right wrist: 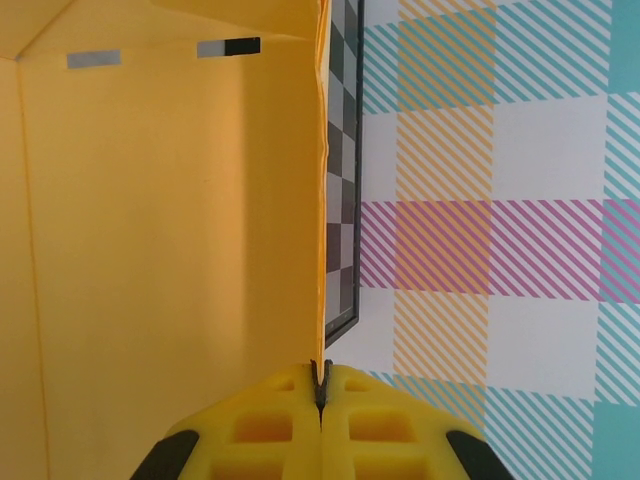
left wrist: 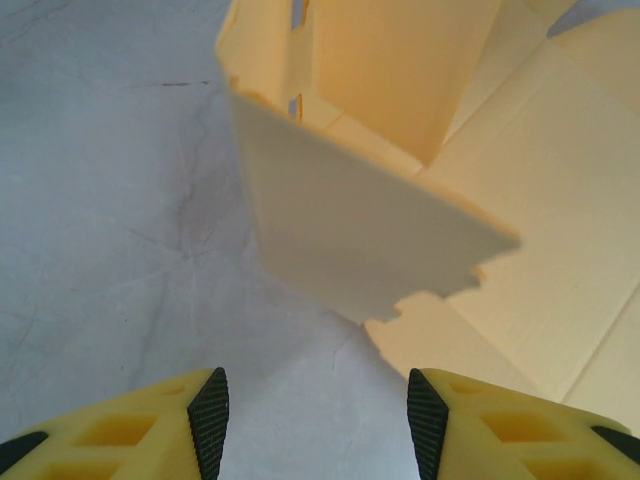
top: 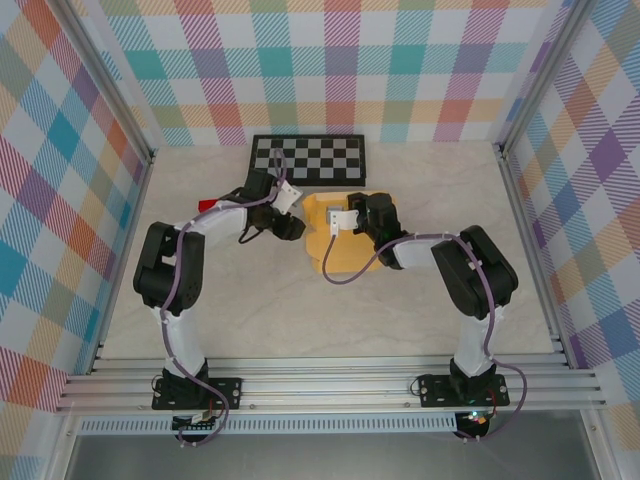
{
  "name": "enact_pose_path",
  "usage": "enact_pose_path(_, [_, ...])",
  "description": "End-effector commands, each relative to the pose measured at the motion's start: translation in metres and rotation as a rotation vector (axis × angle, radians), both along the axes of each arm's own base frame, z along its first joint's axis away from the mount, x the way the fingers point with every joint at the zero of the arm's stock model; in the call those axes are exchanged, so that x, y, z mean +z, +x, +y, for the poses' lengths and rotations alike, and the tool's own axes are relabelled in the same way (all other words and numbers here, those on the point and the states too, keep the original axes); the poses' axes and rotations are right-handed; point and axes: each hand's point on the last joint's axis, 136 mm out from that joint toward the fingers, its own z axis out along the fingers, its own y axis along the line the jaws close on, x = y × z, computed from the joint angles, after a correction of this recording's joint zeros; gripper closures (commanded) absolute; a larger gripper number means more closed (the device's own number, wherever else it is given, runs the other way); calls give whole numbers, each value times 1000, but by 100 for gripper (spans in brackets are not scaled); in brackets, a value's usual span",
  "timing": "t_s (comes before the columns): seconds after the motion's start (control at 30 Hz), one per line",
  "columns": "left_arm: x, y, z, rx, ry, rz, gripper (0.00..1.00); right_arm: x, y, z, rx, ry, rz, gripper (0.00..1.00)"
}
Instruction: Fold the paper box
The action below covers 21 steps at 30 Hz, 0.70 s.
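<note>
Pale marbled tabletop (top: 420, 300) is stretching out between plaid walls (top: 400, 60), and a black-and-white checkerboard (top: 308, 158) is lying flat at the far end. The paper box (top: 335, 250) is sitting just on the near side of the checkerboard, below its right half. It is partly folded, with some walls standing up and other flaps spreading flat on the table.

My right gripper (right wrist: 320, 385) is pinching the thin top edge of one standing wall of the paper box. Its yellow fingers are pressing together with only the cardboard between them. In the right wrist view the checkerboard is showing just past that wall, with the plaid wall beyond it.

My left gripper (left wrist: 317, 425) is hovering by the left side of the paper box. Its black pads (left wrist: 208, 420) are standing apart at a middling width, with bare table showing between them, and they are gripping nothing. A raised flap with a notched corner is tilting just ahead of the pads without touching them.

A small red thing (top: 207, 205) is lying off the checkerboard's near left corner, behind my left arm; I cannot tell what it is.
</note>
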Motion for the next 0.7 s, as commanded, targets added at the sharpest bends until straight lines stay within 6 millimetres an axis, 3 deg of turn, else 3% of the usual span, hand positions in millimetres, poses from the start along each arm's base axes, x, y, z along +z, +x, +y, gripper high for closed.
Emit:
enact_pose_path(0.0, [25, -1, 11, -48, -57, -6, 46, -3, 2, 2, 17, 26, 39, 100])
enact_pose_path(0.1, [29, 3, 25, -30, -35, -40, 46, -5, 2, 2, 17, 29, 43, 100])
enact_pose_path(0.2, [18, 4, 28, -45, -3, -17, 46, -4, 2, 2, 20, 28, 38, 100])
enact_pose_path(0.5, [3, 14, -9, -137, 1, 56, 46, -6, 4, 4, 29, 10, 22, 100])
enact_pose_path(0.67, [-20, 21, -12, -148, 91, 59, 47, -6, 3, 3, 27, 8, 23, 100])
